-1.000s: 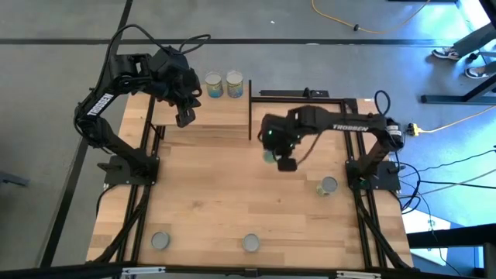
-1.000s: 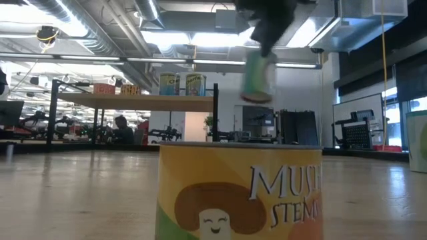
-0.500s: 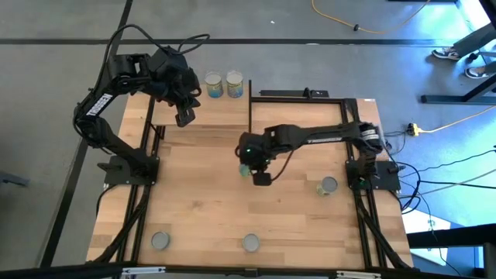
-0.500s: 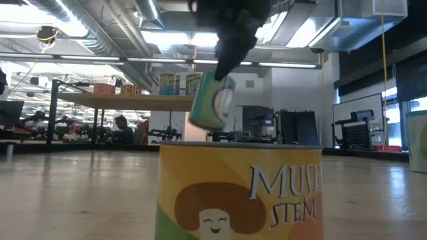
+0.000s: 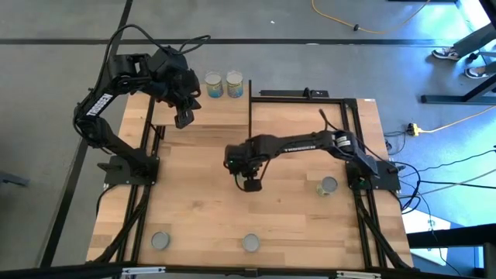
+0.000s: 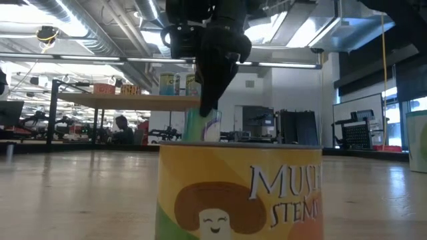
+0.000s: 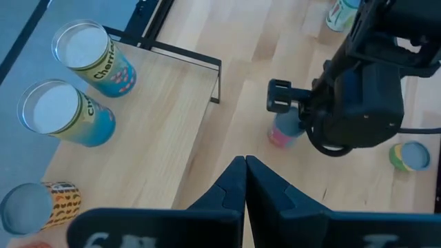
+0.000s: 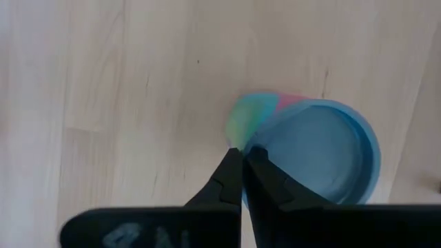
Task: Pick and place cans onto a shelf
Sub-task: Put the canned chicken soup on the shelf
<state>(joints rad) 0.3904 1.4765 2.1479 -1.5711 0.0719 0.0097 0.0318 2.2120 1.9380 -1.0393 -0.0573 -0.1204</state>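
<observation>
Near mushroom can [image 6: 240, 193]: cut off at the low view's lower edge, label lettering incomplete, and blocking the table behind it. Green-and-pink can [image 6: 202, 125]: base hidden behind that can, top covered by the right gripper [image 6: 208, 110] (contact between them cannot be told). Orange-labelled can [image 7: 31, 207]: partly cut off in the left wrist view.

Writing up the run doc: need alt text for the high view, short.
Overhead view of a wooden table: the right gripper, shut, reaches to mid-table. The left gripper, shut, hangs over the shelf, which holds two cans at its back edge. Three more cans stand on the table nearer the front.
</observation>
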